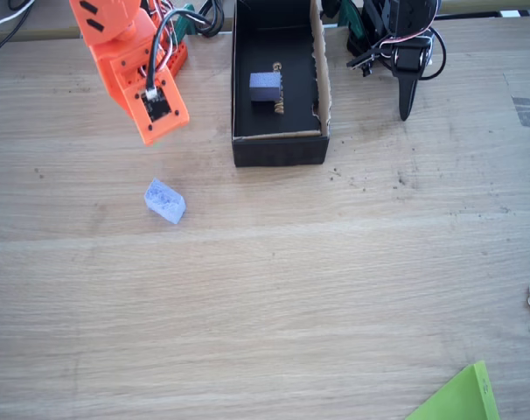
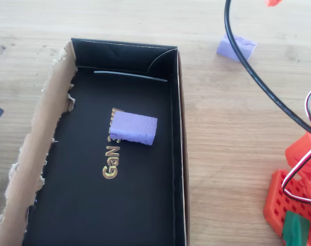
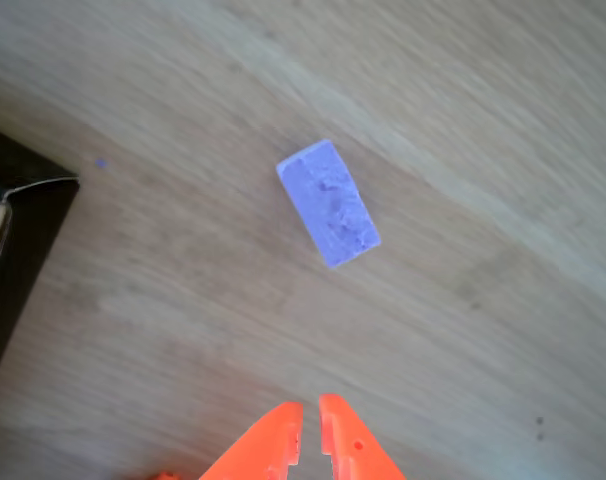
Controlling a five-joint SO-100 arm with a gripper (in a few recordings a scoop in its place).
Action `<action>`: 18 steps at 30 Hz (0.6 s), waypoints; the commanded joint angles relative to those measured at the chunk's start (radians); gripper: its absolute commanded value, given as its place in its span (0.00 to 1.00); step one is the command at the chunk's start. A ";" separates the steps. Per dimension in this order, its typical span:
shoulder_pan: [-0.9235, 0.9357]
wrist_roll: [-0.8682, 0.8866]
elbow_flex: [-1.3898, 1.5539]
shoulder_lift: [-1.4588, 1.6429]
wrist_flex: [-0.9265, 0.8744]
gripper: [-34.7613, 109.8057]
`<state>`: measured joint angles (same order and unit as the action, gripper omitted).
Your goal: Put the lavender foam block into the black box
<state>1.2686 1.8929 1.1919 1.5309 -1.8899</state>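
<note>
Lavender foam block (image 1: 165, 201) lay on the bare wooden tabletop (image 1: 335, 289), toward its left side in the fixed view, well apart from the black box (image 1: 279, 149) at the far edge. Inside the box a darker purple-blue block (image 1: 265, 86) sat on the floor beside gold print (image 2: 111, 163). In the wrist view the orange gripper (image 3: 310, 410) hung above the wood, clear of the lavender block, its fingertips (image 3: 283, 420) nearly together and holding nothing.
</note>
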 commanded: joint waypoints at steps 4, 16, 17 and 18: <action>0.003 0.037 -0.025 0.011 -0.017 0.24; -0.021 0.080 -0.035 -0.066 -0.015 0.32; -0.025 0.077 -0.035 -0.075 -0.014 0.33; -0.026 0.078 -0.035 -0.083 -0.014 0.34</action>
<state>1.2395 1.9604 1.1888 1.4419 -1.9052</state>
